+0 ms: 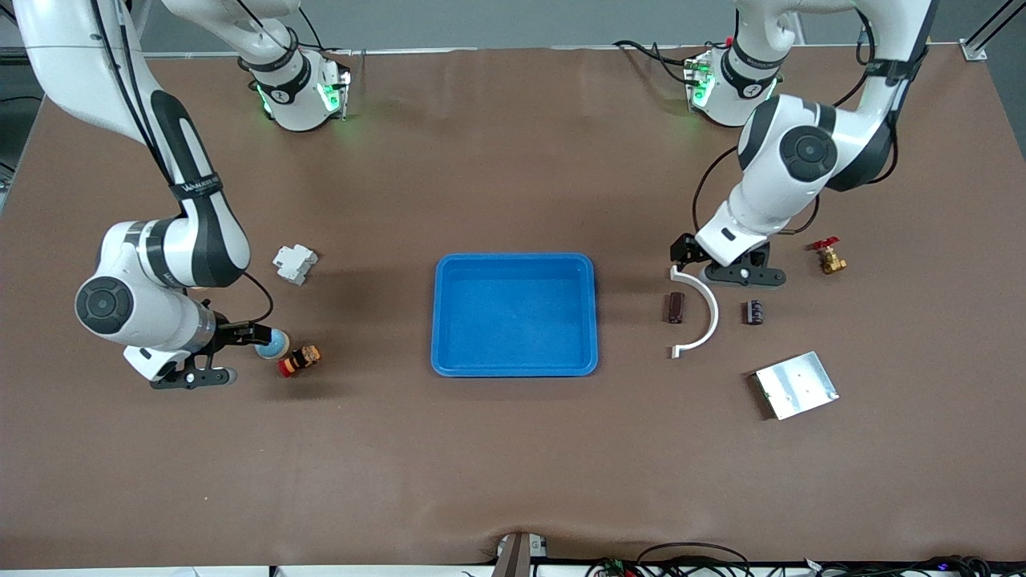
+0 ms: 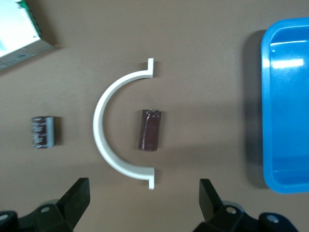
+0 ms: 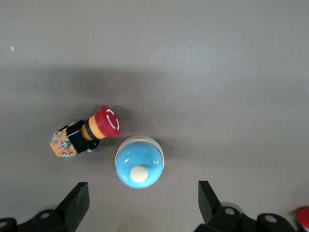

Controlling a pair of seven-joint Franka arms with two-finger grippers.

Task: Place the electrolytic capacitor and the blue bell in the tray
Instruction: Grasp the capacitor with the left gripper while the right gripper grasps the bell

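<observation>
The bright-blue tray lies mid-table and holds nothing; its edge shows in the left wrist view. A brown cylindrical capacitor lies inside a white plastic arc. A dark striped cylinder, also capacitor-like, lies beside the arc toward the left arm's end. My left gripper is open and empty, over the table at the arc's end. The blue bell sits just ahead of my open, empty right gripper.
A red-capped push button lies touching or nearly touching the bell. A white plastic block lies farther from the camera. A silver metal plate and a brass valve with a red handle lie at the left arm's end.
</observation>
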